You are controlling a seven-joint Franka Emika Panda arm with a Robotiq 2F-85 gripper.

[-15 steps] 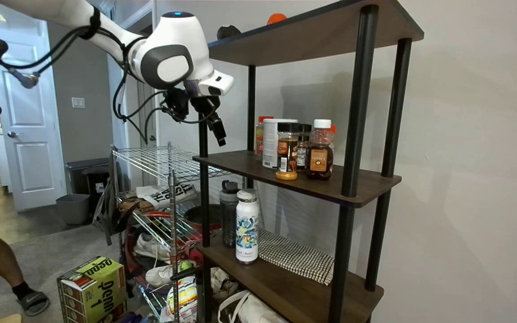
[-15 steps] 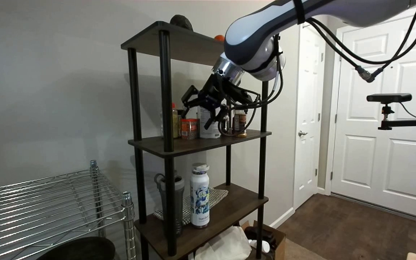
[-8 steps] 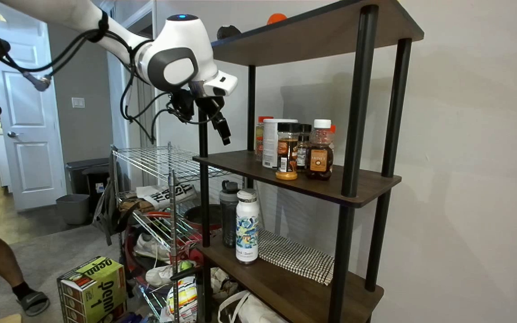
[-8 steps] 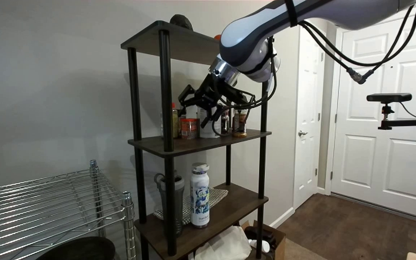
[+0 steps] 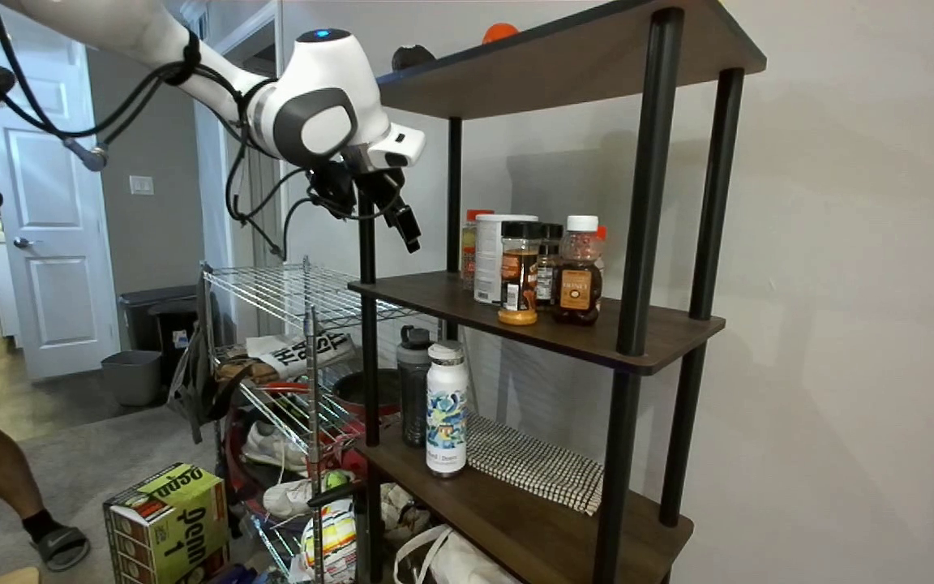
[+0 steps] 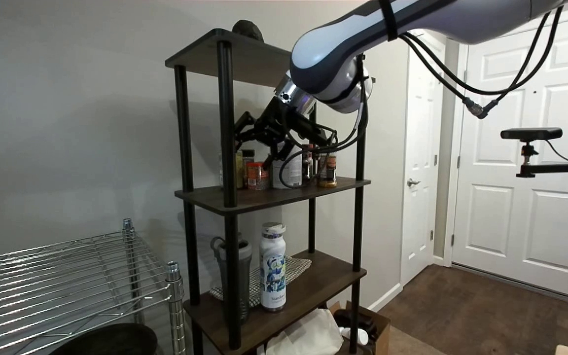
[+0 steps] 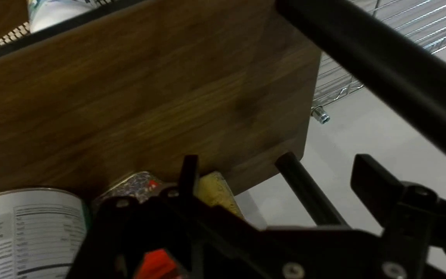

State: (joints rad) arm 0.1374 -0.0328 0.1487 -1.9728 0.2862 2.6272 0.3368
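Hovering near red jar [image 6: 257, 180], white canister [image 7: 29, 236]; gripper [image 7: 276, 159] spread wide.

We see soft indoor light on the pale wall [image 6: 91, 172] in both exterior views, diffuse shadows behind the shelf unit [image 6: 249, 198], small glints along the wire rack [image 6: 69, 277], our wrist view much dimmer, the gripper [image 7: 277, 172] nearly black there and softly blurred

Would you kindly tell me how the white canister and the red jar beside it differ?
The canister is taller and wider, while the jar is short and narrower. The canister is white with printed text; the jar looks mostly red. Both stand upright on the same shelf.
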